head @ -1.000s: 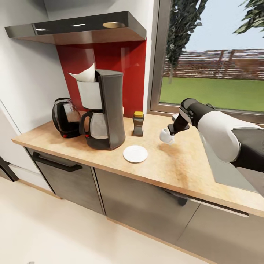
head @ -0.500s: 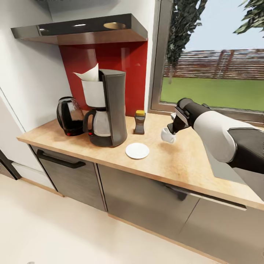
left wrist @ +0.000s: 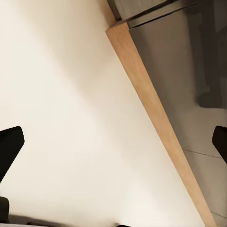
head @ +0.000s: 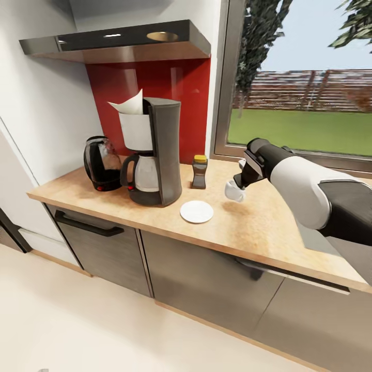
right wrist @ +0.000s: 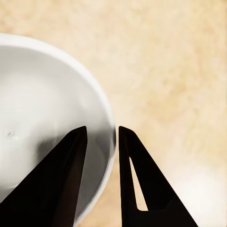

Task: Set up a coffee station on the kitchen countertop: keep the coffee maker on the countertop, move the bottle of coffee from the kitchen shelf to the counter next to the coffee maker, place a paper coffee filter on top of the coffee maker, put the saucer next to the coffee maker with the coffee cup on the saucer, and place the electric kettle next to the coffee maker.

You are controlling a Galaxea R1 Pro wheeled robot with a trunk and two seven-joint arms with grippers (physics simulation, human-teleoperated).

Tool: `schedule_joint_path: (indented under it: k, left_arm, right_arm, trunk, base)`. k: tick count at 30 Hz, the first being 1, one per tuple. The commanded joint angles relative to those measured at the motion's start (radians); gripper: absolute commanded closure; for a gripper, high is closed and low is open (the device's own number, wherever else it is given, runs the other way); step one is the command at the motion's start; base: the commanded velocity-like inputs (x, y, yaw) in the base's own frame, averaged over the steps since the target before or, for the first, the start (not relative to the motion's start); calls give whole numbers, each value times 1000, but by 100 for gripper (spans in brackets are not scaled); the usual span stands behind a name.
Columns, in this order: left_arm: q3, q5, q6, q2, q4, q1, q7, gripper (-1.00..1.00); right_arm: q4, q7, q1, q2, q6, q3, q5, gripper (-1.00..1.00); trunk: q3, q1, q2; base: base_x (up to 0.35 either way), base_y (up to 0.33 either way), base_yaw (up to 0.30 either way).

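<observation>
White coffee cup [head: 234,191], white saucer [head: 197,212], beige wood-grain kitchen countertop [head: 258,227].

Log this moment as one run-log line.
step: cup to saucer | right gripper: shut on coffee cup rim, above kitchen countertop | saucer: bare, beside coffee maker | left gripper: open

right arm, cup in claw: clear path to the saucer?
Probably yes. The right claw grips the coffee cup by its rim, with only bare kitchen countertop between it and the saucer.

right arm [head: 299,181] extended | right pincer [right wrist: 100,142] clamped | left pincer [left wrist: 113,142] spread wide
</observation>
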Motion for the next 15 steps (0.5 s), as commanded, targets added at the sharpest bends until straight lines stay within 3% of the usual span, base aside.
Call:
schedule_joint_path:
  k: [1,15]
  left_arm:
    - [8,-2,10,0,0,0,-4,-100]
    - [8,-2,10,0,0,0,-4,-100]
  right_arm:
    - [-1,11,-1,2,3,2,11,100]
    - [-2,11,-1,8,4,-2,10,100]
  trunk:
    - [-1,0,0]
    - [-1,0,0]
  base:
    - [0,10,0]
    - [0,2,0]
